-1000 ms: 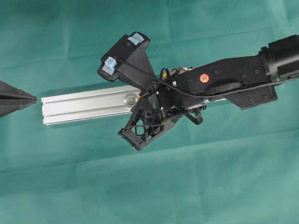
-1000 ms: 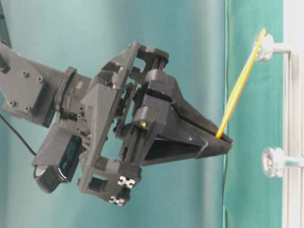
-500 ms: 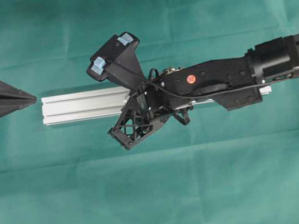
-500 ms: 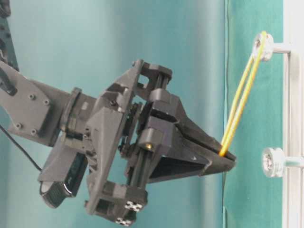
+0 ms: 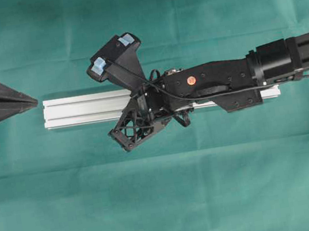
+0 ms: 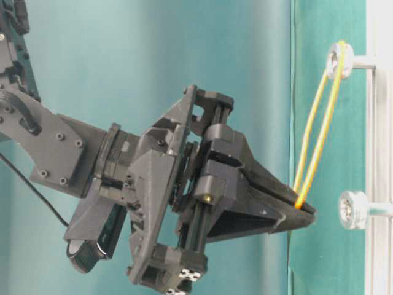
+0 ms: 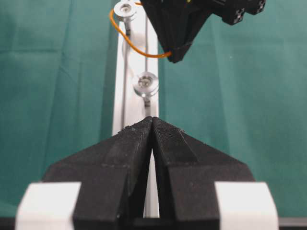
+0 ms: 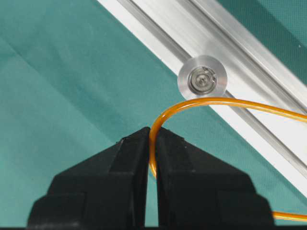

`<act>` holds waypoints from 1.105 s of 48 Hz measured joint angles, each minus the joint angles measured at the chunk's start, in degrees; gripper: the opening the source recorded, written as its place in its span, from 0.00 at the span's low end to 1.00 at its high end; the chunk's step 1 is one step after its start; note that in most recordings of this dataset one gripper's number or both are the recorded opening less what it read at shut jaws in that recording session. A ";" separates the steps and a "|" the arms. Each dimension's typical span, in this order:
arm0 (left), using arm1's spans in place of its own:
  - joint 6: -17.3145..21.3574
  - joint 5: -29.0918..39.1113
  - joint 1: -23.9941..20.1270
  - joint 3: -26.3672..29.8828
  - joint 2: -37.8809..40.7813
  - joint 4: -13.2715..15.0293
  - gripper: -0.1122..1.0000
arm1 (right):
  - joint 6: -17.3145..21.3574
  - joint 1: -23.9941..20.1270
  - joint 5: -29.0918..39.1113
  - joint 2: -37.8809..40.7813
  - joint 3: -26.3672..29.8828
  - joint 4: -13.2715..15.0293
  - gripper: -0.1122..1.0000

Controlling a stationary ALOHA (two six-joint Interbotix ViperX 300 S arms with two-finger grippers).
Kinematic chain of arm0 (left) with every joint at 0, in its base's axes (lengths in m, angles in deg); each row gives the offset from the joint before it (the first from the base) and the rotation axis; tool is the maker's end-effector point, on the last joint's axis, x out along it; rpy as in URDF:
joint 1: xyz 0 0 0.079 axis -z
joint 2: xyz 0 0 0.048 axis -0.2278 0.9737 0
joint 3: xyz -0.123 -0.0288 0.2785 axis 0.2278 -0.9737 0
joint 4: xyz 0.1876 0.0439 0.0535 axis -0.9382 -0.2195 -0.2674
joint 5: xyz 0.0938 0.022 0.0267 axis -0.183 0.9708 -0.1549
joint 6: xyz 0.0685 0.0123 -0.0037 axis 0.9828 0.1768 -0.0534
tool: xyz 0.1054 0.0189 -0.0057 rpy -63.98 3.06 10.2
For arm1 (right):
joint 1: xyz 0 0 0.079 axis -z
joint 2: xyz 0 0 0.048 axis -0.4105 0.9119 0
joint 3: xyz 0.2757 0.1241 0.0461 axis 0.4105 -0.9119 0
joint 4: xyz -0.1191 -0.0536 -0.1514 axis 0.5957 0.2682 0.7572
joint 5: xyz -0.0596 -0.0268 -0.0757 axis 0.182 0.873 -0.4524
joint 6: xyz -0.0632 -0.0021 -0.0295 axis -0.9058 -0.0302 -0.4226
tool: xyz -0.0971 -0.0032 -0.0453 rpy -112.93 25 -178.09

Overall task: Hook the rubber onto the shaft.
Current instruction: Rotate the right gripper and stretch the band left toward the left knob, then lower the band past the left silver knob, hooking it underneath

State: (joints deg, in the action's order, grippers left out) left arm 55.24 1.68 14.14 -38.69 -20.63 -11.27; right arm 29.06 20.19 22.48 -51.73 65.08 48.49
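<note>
The right gripper (image 8: 151, 143) had its jaws pinched tight on the rubber (image 8: 201, 103), the orange strand running up between the tips at the bottom of the wrist view and arcing right, just below the near shaft (image 8: 203, 80) on the rail (image 8: 249, 43). In the table-level view the band (image 6: 319, 123) ran slack from the far shaft (image 6: 339, 58) at upper right down to the tips, beside the unhooked shaft (image 6: 353, 210). One end looked hooked; by my judgement next the loop needed carrying past that head and lowering over it. The left gripper (image 7: 152, 125) sat closed and empty. Overhead, the arm hid both shafts and the band.
</note>
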 measured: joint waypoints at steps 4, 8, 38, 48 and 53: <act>0.00 0.00 0.00 0.00 0.00 0.09 0.10 | 0.00 0.00 -0.35 0.35 0.09 0.09 0.15; -0.09 0.00 0.00 0.09 0.00 0.00 0.10 | 0.00 0.18 -0.70 0.53 0.09 0.26 0.15; -0.18 0.00 0.00 0.09 0.00 0.00 0.10 | 0.00 0.88 -4.13 2.29 0.09 1.41 0.15; -0.18 0.00 0.00 0.09 -0.09 0.00 0.10 | 0.00 1.14 -4.83 2.99 0.09 2.02 0.15; -0.18 0.00 0.00 0.09 0.00 0.09 0.10 | 0.09 1.14 -5.01 3.16 0.09 2.20 0.15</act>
State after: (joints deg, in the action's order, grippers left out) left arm 55.06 1.68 14.14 -38.60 -20.63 -11.18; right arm 29.15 21.34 17.47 -48.57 65.17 50.69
